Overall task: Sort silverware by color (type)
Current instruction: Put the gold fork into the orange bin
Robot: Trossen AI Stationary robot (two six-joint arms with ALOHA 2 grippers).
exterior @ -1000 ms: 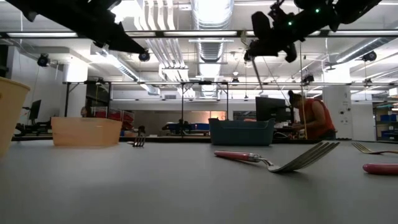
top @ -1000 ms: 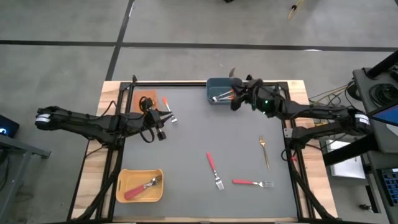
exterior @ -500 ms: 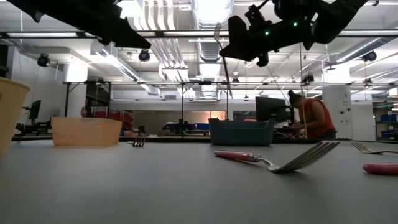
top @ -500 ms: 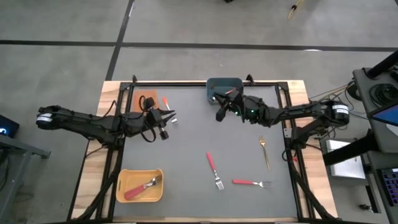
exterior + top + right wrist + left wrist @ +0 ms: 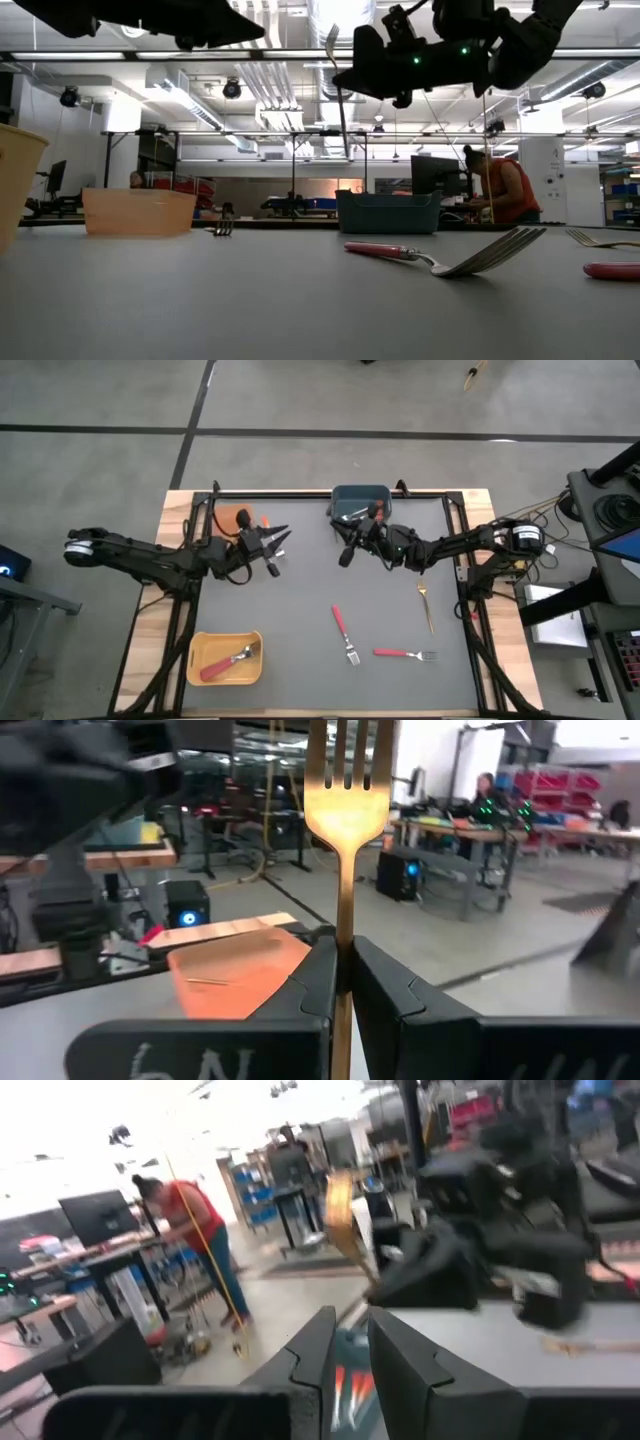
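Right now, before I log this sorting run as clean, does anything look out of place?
One oddity: the right end effector holds a gold fork upright, tines up, in mid-air above the table rather than lying flat. Nothing looks spilled or damaged.

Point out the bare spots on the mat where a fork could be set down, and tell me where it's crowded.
Free: the mat's middle-left, between the yellow bin and the left claw; also the near right corner, past the red-handled fork. Crowded: the far edge, around the blue-grey bin, the orange bin and the right claw holding its gold fork.
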